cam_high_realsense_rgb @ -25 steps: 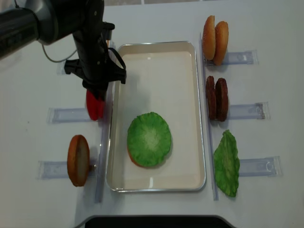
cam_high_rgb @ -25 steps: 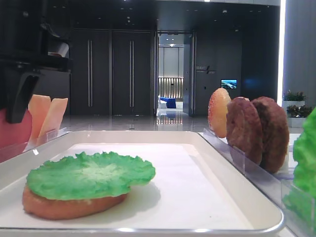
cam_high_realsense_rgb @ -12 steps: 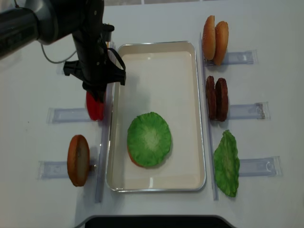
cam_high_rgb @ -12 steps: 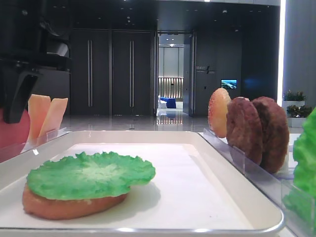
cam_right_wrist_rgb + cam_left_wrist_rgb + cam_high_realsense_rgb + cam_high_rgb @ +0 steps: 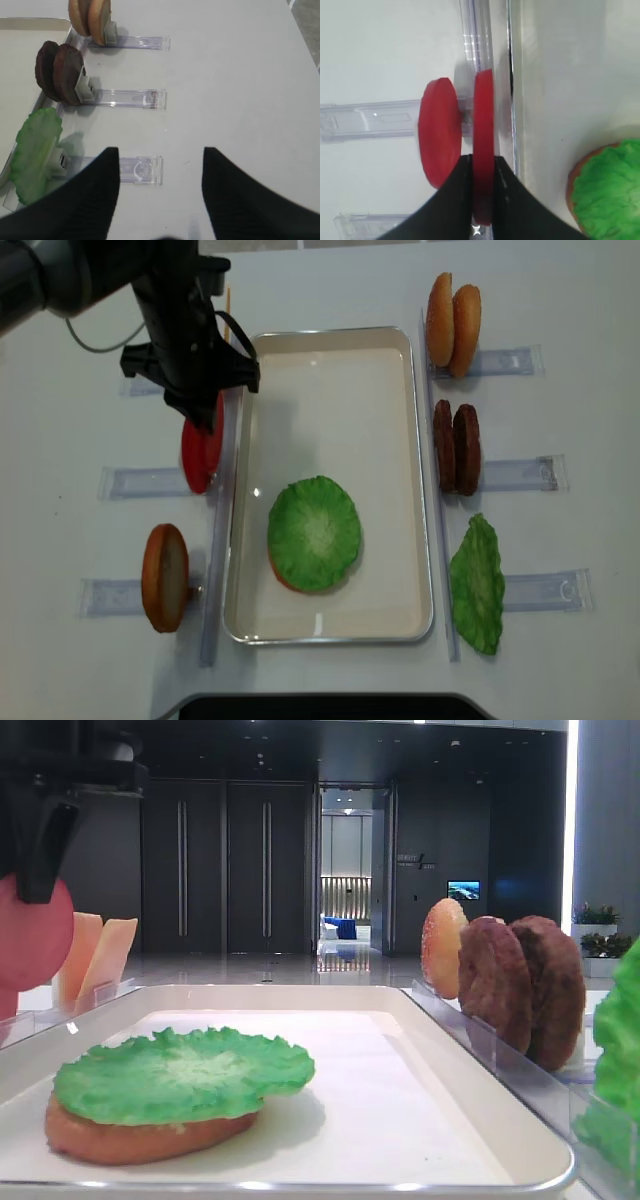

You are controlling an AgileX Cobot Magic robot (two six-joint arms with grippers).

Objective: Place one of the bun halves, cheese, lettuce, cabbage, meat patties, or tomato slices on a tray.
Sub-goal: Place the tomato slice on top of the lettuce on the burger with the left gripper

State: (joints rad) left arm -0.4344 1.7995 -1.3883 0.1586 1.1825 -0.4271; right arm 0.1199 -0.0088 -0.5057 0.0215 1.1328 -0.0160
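Tomato slice (image 5: pixel 483 150) upright, pinched edge-on by left gripper (image 5: pixel 482 192), just left of tray (image 5: pixel 330 340) rim; second tomato slice (image 5: pixel 439 131) beside it on clear holder (image 5: pixel 370 119). Tray holds lettuce (image 5: pixel 314 531) over bun half (image 5: pixel 140 1140). Meat patties (image 5: pixel 456 448) right of tray. Right gripper (image 5: pixel 160 195) jaws wide, empty.

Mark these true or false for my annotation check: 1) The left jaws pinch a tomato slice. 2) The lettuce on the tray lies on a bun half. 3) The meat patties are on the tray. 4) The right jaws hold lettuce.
1) True: the left gripper is shut on one tomato slice; another stands beside it.
2) True: the lettuce covers a bun half on the tray.
3) False: the meat patties stand in a clear holder beside the tray.
4) False: the right gripper is open and empty.
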